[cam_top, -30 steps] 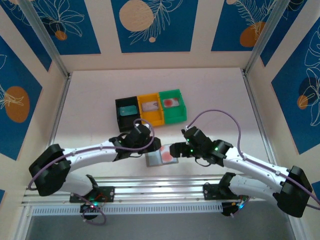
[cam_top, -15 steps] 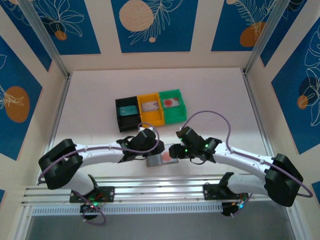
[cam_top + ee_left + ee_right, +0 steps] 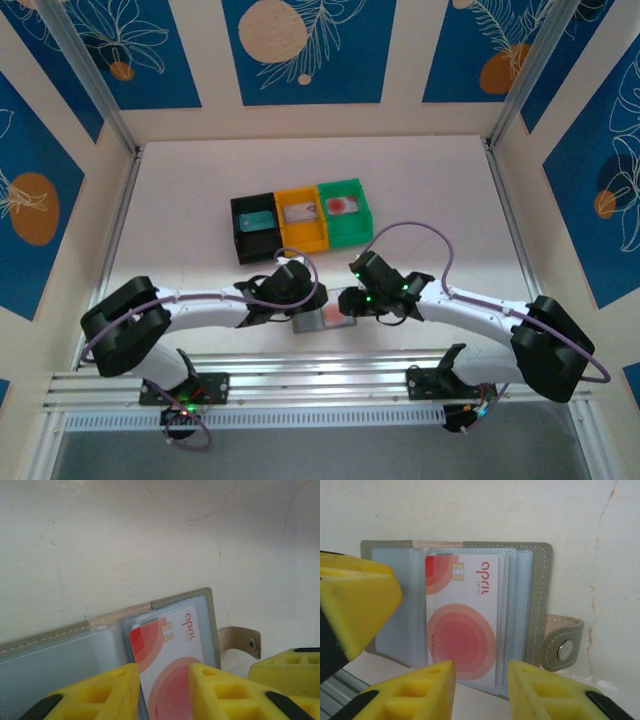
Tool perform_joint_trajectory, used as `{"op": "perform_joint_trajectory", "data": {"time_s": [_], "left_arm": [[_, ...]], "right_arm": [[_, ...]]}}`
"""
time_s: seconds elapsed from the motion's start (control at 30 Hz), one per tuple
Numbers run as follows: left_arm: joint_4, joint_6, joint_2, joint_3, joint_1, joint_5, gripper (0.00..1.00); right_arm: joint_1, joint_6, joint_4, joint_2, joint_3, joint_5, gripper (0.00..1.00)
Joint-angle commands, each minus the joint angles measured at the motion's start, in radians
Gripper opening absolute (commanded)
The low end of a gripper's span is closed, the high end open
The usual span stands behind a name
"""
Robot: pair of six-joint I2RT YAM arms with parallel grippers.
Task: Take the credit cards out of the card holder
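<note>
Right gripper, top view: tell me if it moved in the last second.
Yes. The right gripper has slid a little left toward the card holder; its wrist now sits below the right end of the green bin, not beyond it.

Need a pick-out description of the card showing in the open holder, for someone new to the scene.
On the white table, in front of the row of bins, lies the open grey-taupe card holder. Sitting in its clear pockets is a white credit card, set apart from the blank bluish sleeves by a gold chip and big red circles.
</note>
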Motion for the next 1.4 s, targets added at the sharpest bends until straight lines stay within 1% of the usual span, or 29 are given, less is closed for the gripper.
{"op": "perform_joint_trajectory", "data": {"time_s": [0.0,0.13,0.37,0.7,0.83,1.07,1.27,1.37], "left_arm": [[0.033,-0.007,0.019,-0.012,-0.010,-0.019,0.31],[0.052,-0.013,0.030,-0.016,-0.009,-0.015,0.31],[0.061,-0.014,0.036,-0.023,-0.010,-0.023,0.31],[0.098,-0.030,0.062,-0.031,-0.009,-0.010,0.31],[0.111,-0.036,0.067,-0.041,-0.009,-0.005,0.31],[0.130,-0.046,0.073,-0.053,-0.011,-0.003,0.31],[0.141,-0.052,0.084,-0.053,-0.018,-0.002,0.31],[0.151,-0.056,0.091,-0.059,-0.022,-0.002,0.31]], "right_arm": [[-0.013,-0.006,0.017,0.012,0.002,-0.032,0.32],[-0.026,0.000,0.033,0.024,-0.001,-0.044,0.29],[-0.039,-0.002,0.043,0.045,0.001,-0.056,0.21],[-0.056,0.008,0.077,0.075,-0.019,-0.073,0.19],[-0.058,0.011,0.086,0.093,-0.022,-0.076,0.15],[-0.061,0.018,0.118,0.139,-0.033,-0.088,0.13],[-0.062,0.021,0.139,0.187,-0.031,-0.111,0.09],[-0.062,0.023,0.147,0.201,-0.035,-0.116,0.08]]}}
